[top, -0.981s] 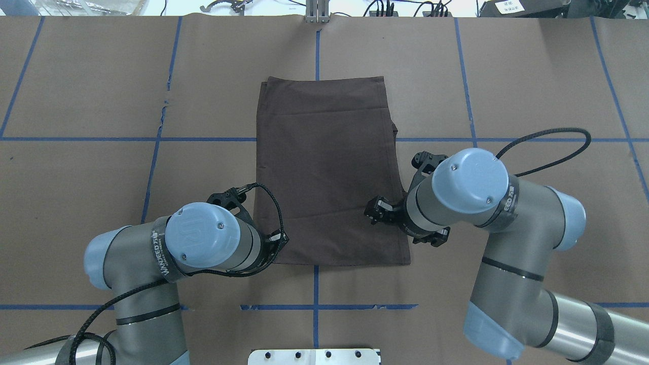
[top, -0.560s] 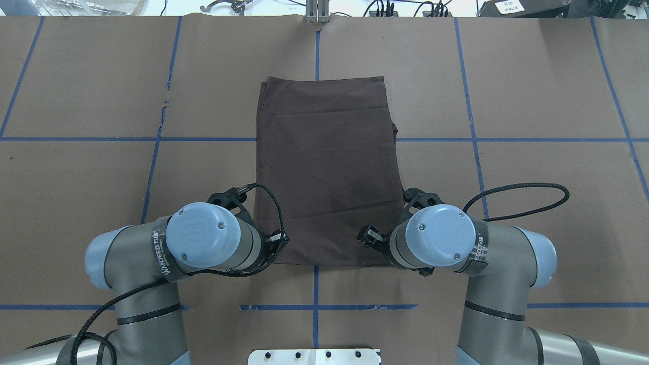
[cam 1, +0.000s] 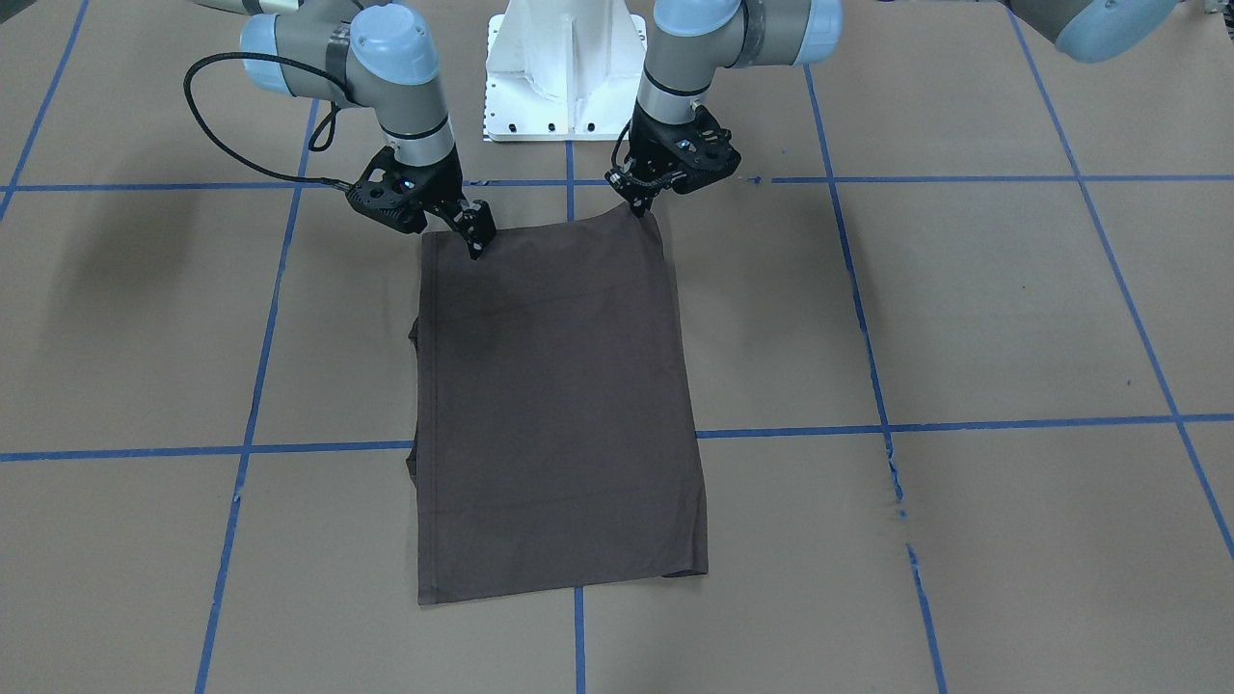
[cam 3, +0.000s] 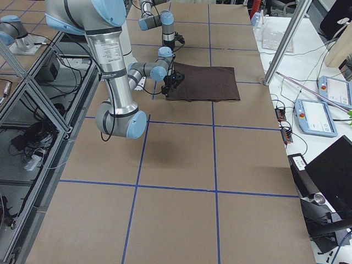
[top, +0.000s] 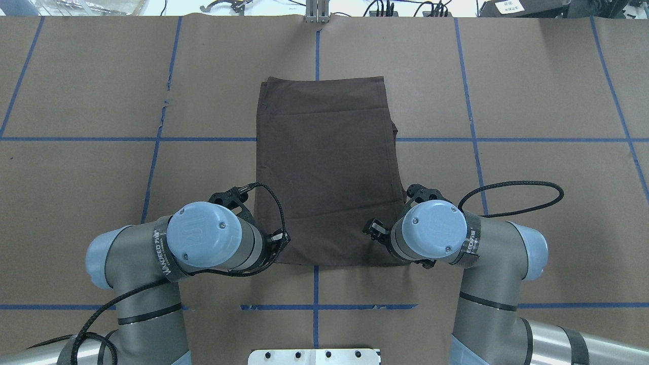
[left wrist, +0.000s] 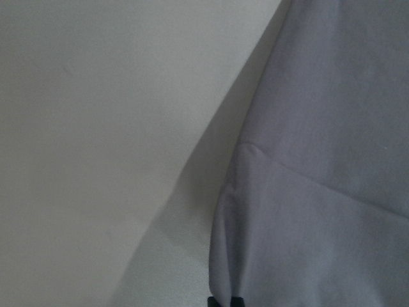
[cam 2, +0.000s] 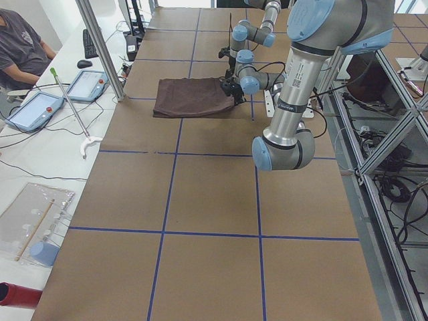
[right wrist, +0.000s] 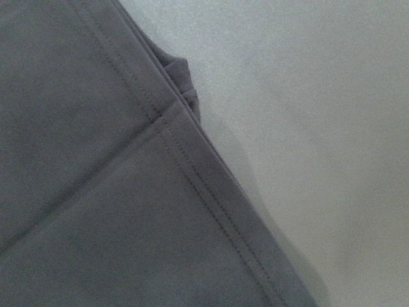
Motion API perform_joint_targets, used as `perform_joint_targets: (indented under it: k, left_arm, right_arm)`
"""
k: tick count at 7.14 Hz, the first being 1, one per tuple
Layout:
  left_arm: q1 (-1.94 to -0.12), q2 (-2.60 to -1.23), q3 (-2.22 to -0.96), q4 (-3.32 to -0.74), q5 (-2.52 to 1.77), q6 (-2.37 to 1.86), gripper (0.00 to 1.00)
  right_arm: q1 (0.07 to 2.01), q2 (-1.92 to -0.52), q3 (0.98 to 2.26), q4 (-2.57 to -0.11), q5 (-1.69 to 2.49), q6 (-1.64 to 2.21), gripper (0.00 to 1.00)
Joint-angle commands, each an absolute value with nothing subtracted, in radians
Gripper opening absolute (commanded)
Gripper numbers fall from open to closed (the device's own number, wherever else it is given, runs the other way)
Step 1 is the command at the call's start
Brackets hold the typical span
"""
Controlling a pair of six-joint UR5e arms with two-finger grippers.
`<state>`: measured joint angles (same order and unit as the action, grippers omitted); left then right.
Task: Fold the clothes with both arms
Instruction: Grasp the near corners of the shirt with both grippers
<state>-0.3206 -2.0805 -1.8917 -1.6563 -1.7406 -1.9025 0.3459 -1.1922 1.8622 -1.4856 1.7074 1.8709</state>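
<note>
T-shirt point(top: 324, 172): folded rectangle, flat mid-tabletop point(top: 532, 91).
left tool point(cam 1: 640, 206): wrist pointing down, clamped on T-shirt's robot-side corner, slightly raised.
right tool point(cam 1: 475, 241): angled down at other robot-side corner; grip unclear.

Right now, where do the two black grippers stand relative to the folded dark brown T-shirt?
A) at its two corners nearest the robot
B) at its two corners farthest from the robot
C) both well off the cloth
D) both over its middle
A: in the front-facing view the left gripper and the right gripper each meet a corner of the folded dark brown T-shirt on its edge toward the white pedestal base.
</note>
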Motion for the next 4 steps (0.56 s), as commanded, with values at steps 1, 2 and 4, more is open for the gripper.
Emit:
perform_joint_targets:
  k: [1,2,4]
  left_arm:
    - [-0.321,-2.082,-1.893,-1.655,-1.740,-1.904,0.00]
    - [-0.321,-2.083,-1.894,-1.655,-1.740,-1.902,0.00]
    - [-0.319,-2.083,-1.898,-1.655,-1.741,-1.904,0.00]
  right_arm:
    - [0.348,-1.193,1.847,-1.486,1.709,1.870,1.00]
    - [0.350,-1.198,1.847,-1.486,1.709,1.868,1.00]
    - [0.350,-1.200,1.845,-1.486,1.709,1.870,1.00]
